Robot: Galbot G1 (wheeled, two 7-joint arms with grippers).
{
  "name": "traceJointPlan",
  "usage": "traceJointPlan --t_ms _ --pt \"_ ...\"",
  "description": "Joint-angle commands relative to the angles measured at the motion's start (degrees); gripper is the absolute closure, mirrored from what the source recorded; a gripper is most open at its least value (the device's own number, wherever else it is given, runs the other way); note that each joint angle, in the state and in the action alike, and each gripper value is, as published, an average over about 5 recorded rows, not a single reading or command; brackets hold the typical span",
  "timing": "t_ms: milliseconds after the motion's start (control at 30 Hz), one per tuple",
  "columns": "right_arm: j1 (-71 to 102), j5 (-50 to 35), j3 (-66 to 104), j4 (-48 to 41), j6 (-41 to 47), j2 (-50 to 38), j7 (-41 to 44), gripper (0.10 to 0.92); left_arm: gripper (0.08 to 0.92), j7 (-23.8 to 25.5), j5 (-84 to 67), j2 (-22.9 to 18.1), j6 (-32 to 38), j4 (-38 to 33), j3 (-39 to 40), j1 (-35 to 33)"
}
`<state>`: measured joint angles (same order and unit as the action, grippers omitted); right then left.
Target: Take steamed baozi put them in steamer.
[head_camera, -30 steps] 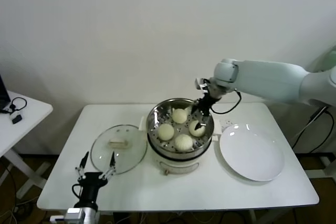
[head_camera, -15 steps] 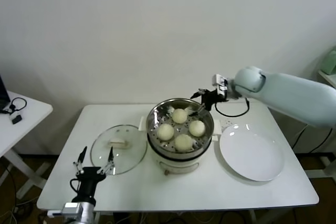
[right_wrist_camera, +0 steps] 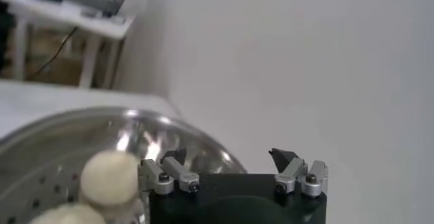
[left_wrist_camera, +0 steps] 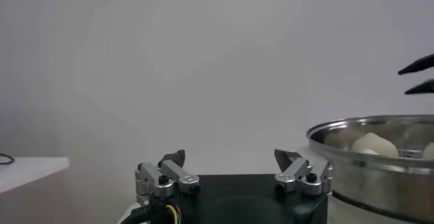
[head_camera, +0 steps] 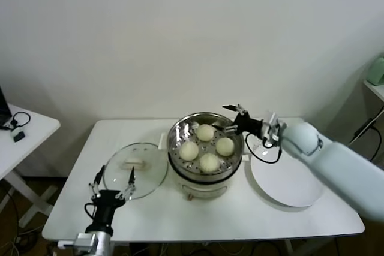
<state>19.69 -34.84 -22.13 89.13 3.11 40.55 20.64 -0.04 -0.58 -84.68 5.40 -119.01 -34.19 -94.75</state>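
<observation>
Four steamed baozi sit in the steamer; right gripper gapes empty over its far rim, left gripper open beside the glass lid, visible only from the head

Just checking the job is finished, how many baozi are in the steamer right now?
4, all inside the steamer: one baozi at the back, one on the left, one on the right, one at the front. The plate's visible part holds none; the right arm covers some of it.

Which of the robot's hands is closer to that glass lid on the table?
Left hand, open, just in front of the glass lid; right hand is over the steamer's far rim.
</observation>
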Motion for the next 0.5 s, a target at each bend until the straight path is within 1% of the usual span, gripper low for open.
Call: traceJointPlan --t_ms 33,167,267,500 --pt "48.49 10.28 56.82 12.42 -7.74 15.53 -6.84 0.203 0.177 -1.87 1.14 -0.14 -0.29 0.43 -0.01 0.38" --pt "55.11 11.15 60.96 14.86 -10.31 22.20 -6.14 0.203 0.177 -2.79 1.14 0.26 -1.27 0.64 -0.56 0.94" --pt "58.46 11.59 62.51 16.34 -11.09 26.17 -5.50 0.203 0.177 -2.51 0.27 0.43 -1.02 1.67 -0.67 1.50" --pt "61.00 11.90 63.23 17.81 -10.89 30.28 -4.43 0.203 0.177 -1.97 -2.07 0.84 -1.37 2.61 -0.98 2.47"
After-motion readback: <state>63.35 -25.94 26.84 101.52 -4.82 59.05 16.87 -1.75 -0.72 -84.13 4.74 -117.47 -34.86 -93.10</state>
